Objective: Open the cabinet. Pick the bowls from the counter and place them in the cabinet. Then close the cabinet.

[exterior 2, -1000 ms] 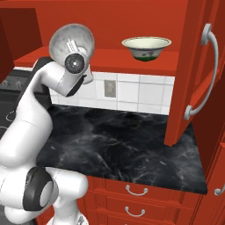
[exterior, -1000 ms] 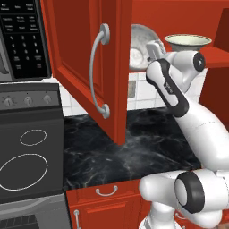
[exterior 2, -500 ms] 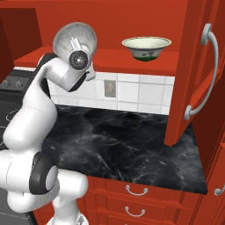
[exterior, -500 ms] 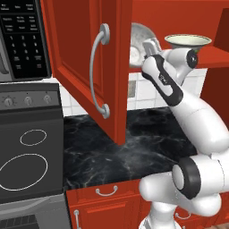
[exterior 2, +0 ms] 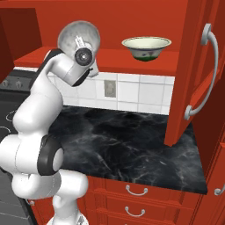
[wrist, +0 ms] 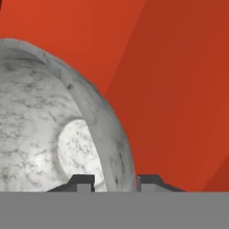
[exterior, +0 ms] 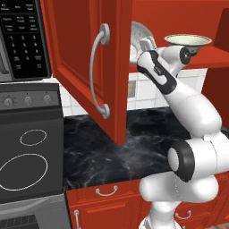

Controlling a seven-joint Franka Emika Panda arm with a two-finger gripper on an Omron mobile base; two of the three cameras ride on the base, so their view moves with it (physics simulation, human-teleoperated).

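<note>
Stone bowl (wrist: 49, 129) tipped sideways (rim in pincer (wrist: 115, 182))

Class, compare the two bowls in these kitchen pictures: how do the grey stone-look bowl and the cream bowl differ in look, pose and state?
The grey stone-look bowl is mottled grey-white; the cream bowl is pale with a dark green foot. The grey stone-look bowl is tipped on its side, its rim pinched in the gripper; the cream bowl stands upright and free on the cabinet shelf. The grey one looks deeper, the cream one shallower. Both are round and up at the open cabinet.
</note>
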